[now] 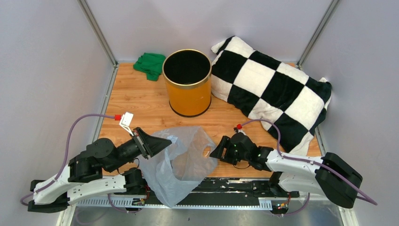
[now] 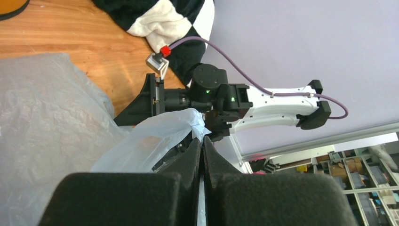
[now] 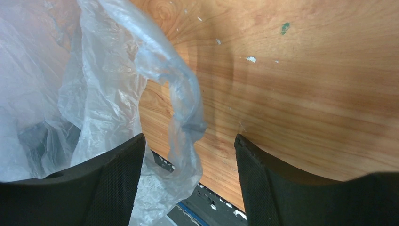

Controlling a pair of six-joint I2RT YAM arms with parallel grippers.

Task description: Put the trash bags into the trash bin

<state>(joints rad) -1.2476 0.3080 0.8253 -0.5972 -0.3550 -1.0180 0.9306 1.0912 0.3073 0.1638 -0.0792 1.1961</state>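
The trash bag [image 1: 181, 162] lies on the near part of the wooden surface [image 1: 141, 101], between the two arms. Part of it hangs over the near edge. The trash bin [image 1: 187, 82] stands farther back, in the middle, well apart from the bag. Its mouth faces up and nothing blocks it. A checkered pillow [image 1: 273, 89] lies to the right of the bin and a green cloth [image 1: 150, 65] sits to its far left.

The left gripper [image 1: 167, 141] is at the left side of the bag. In the left wrist view its two fingers [image 2: 188, 165] are pressed together, and a bunch of the thin plastic runs in between them, so it looks clamped on the bag. The right gripper [image 3: 189, 139] is at the right side of the bag with its fingers [image 3: 117, 174] wide apart. A loop of the bag hangs right between them, just above the surface.

The step now looks like the right gripper taking hold of that loop. To do it well, it should close on the loop itself and not press down into the wood. The plastic is thin and slippery, so a full, firm pinch is best. Then both arms should lift together, high enough that the floppy bag passes over the gold rim and does not tip the bin.
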